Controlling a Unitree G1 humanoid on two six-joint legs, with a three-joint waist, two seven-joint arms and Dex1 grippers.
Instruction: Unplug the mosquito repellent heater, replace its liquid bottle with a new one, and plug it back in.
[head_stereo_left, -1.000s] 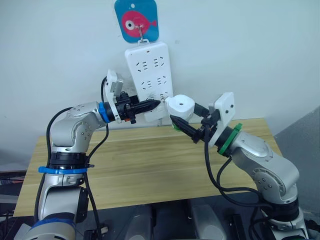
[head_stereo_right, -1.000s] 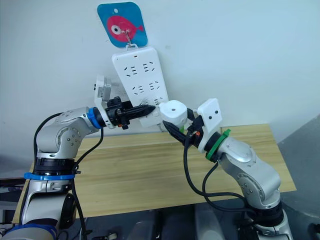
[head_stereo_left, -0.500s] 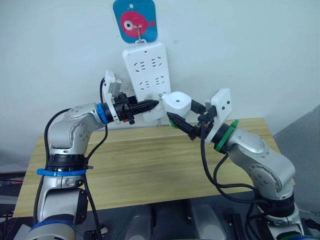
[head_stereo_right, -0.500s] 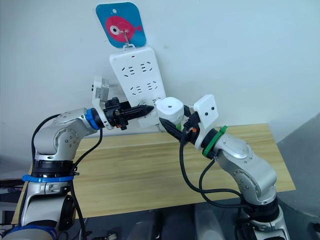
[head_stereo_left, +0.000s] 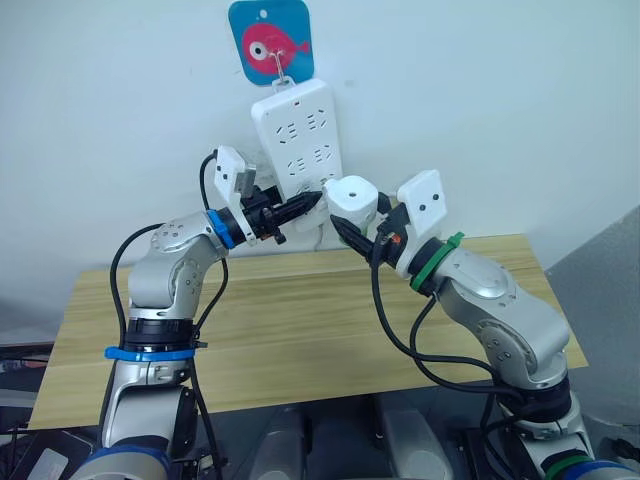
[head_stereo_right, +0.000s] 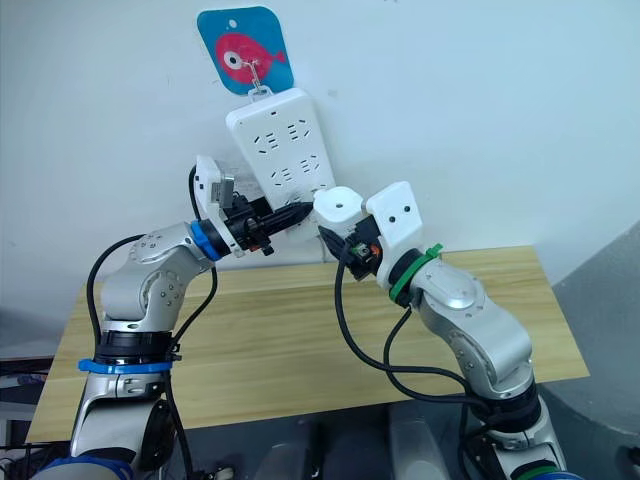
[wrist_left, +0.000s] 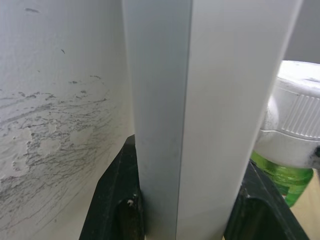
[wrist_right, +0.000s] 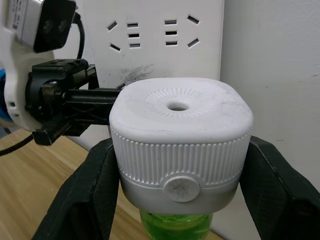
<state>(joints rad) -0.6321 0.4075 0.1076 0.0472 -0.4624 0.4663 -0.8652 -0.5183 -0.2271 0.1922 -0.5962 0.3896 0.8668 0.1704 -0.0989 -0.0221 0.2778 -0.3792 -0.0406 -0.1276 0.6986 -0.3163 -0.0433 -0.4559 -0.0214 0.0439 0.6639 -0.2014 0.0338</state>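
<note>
Heater (wrist_right: 180, 142): white rounded unit w/ round hole in top face, ribbed skirt, held off the table, up against lower end of power strip (head_stereo_left: 300, 150). Green liquid bottle (wrist_right: 175, 224) screwed in beneath it.
R gripper (wrist_right: 180, 165): jaws spread to the heater's width, one black finger on each side of its ribbed body; holding it.
L gripper (head_stereo_left: 308, 203): fingers straddle the strip's lower edge, one black pad (wrist_left: 120, 200) each side of the white slab in the wrist view; clamped on the strip. Tips sit just beside the heater, at its 9 o'clock in head view.
Power strip: long, white, hangs tilted on the wall from a hook on a blue fish plaque (head_stereo_left: 273, 40) at its 12 o'clock. Several socket rows visible, upper ones empty.
Prongs: hidden behind heater body; can't tell if seated in a socket.
Table (head_stereo_left: 280, 330): light wood, below both arms, at 6 o'clock from heater.
Wall: white, scuffed grey near strip in L wrist view.
</note>
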